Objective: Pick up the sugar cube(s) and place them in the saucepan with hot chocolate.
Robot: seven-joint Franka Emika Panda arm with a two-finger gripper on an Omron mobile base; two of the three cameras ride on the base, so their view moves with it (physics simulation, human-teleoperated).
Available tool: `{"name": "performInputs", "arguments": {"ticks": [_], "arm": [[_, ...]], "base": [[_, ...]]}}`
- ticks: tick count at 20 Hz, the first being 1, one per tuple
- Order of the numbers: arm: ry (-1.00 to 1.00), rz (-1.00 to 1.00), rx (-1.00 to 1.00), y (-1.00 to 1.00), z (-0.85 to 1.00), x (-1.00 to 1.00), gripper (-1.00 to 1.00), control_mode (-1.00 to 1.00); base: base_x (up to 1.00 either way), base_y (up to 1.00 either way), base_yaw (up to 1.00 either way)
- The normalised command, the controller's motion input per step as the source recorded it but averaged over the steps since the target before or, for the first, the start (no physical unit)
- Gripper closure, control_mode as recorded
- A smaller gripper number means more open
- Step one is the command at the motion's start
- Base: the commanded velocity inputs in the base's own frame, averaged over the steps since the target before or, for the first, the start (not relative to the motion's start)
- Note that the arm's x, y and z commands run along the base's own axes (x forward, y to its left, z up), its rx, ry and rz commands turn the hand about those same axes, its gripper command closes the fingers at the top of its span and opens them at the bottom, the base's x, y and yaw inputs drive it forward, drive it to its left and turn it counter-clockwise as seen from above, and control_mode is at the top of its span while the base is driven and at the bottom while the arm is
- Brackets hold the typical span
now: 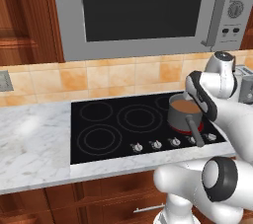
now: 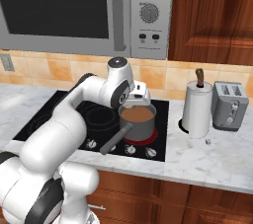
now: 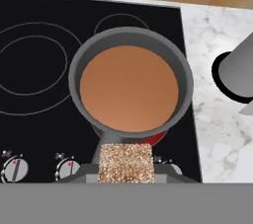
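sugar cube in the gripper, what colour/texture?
Speckled tan-brown, grainy. Clearest in the hand view, where the sugar cube sits between the fingertips above the saucepan handle.

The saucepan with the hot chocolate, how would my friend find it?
Look below the big microwave at the black stovetop. On its right side sits the saucepan, grey metal with a long straight handle. No other pot is there, and it is full of brown liquid.
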Motion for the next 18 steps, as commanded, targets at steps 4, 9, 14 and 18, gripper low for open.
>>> {"name": "performInputs", "arguments": {"ticks": [4,9,14,18], "arm": [[0.00,0.00,-0.03,0.00,0.00,0.00,1.00,-1.00],[0.00,0.00,-0.03,0.00,0.00,0.00,1.00,-1.00],[0.00,0.00,-0.03,0.00,0.00,0.00,1.00,-1.00],[0.00,0.00,-0.02,0.00,0.00,0.03,1.00,-1.00]], "base": [[0.00,0.00,0.00],[0.00,0.00,0.00],[0.00,0.00,0.00],[0.00,0.00,0.00]]}}
